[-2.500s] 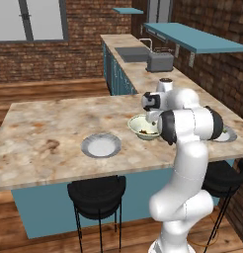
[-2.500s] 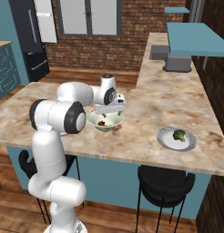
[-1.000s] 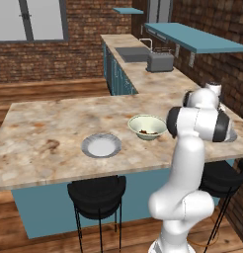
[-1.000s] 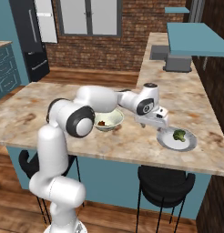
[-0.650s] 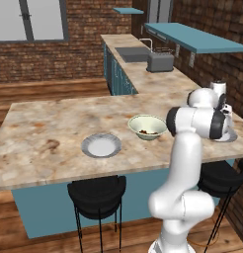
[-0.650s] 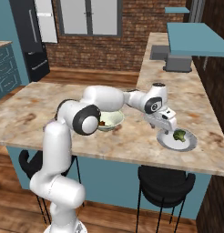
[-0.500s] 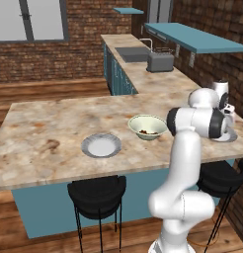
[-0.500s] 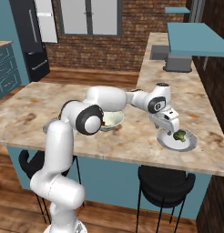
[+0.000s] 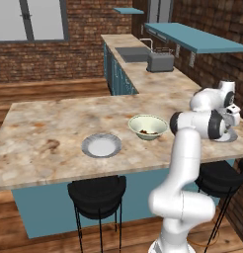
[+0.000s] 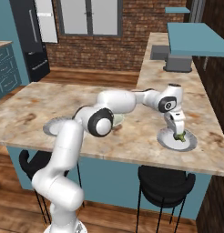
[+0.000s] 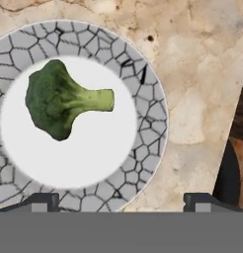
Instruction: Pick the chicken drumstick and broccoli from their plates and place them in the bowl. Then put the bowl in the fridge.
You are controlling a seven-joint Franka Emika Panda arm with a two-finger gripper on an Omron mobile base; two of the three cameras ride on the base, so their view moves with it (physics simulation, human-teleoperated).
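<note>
Home kitchen: marble island (image 9: 54,143), sink (image 9: 131,50), toaster (image 9: 159,62), fridge (image 10: 29,38).

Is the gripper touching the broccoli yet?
Apart. In the hand view the broccoli lies alone on its plate, with bare plate between it and the fingertips at the bottom edge.

The kitchen is bright all over with soft, even light. Shadows are faint. Around the broccoli (image 11: 61,99), the plate (image 11: 143,84) looks sharp and glare-free.
</note>
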